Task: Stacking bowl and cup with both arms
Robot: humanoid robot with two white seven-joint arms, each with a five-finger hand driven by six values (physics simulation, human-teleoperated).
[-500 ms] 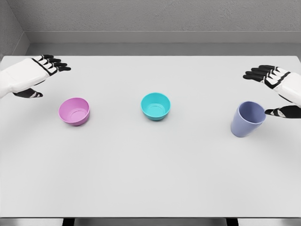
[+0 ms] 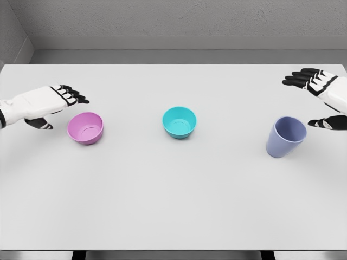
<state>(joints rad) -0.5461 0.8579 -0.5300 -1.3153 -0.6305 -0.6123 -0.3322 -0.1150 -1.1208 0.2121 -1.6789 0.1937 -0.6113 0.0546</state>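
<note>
Head view, sole entry. Bench (image 2: 173, 206): white, flat, carrying three vessels in a loose row, well apart from one another. Pink bowl (image 2: 85, 128): upright, at the left. Teal bowl (image 2: 179, 121): upright, at the middle. Lavender cup (image 2: 285, 137): at the right, mouth up and standing upright.

Left hand (image 2: 57, 98): enters from the left edge, fingers extended and loosely spread, holding nothing; fingertips just beyond the middle of the far rim of the pink bowl, thumb hanging lower, no contact visible. Right hand (image 2: 320, 95): enters from the right edge, fingers spread wide, thumb well below them, holding nothing; poised just right of the cup, apart from it.

Step in hand, as judged: left arm approaching its first grasp, right hand drawing slightly away from the cup, nothing yet stacked. To do it well, the left hand likely needs to bring fingers over the pink bowl's rim with the thumb against the outer wall, pinching the wall rather than pushing the light bowl along the bench. The right hand should close around the cup's body from the side, keeping it level so it does not tip.

Change from the earlier frame: left hand lower and nearer the pink bowl; right hand drawn slightly right and upward. Bowls and cup unmoved.
</note>
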